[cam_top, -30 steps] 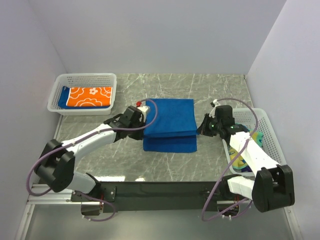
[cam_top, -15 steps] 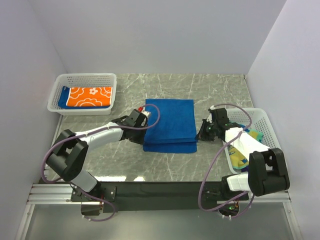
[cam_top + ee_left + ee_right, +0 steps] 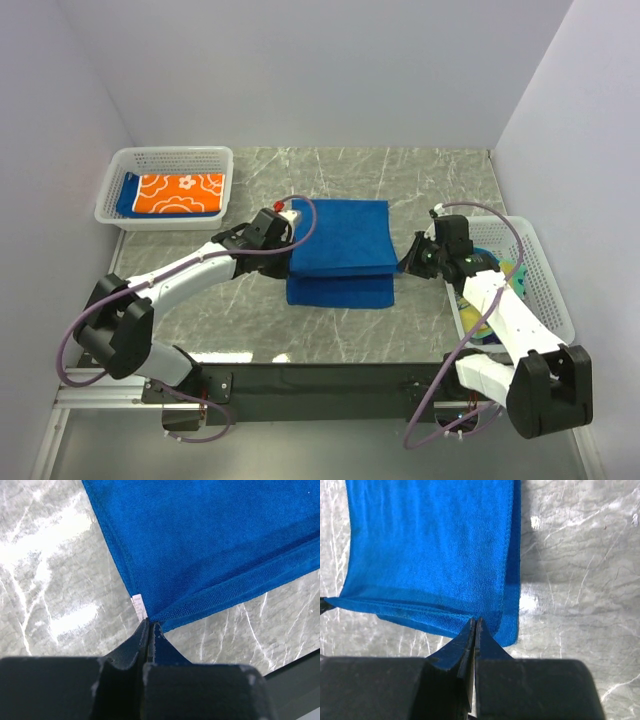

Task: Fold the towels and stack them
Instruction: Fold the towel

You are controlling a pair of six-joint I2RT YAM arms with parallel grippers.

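The grey marble-patterned counter carries the whole work area. Between the two tools lies the plain royal blue terry towel, already doubled: an upper layer spreads ahead of both tools, and a lower layer projects from under it on the near side.

Outboard of the left tool and well apart from it stands a white mesh plastic basket holding a folded orange towel with white flowers on top of a blue one. A second white mesh basket sits just outboard of the right tool; its contents are patterned cloth, not clearly legible.

The left tool is closed, pinching the left corner of the upper layer. The right tool is closed, pinching the near edge of the same layer at its right corner.

Step in hand, by judgement: a fold of the blue towel. The next move calls for both tools to travel together, keep the held edge taut and square, align it with the layer beneath, then release.
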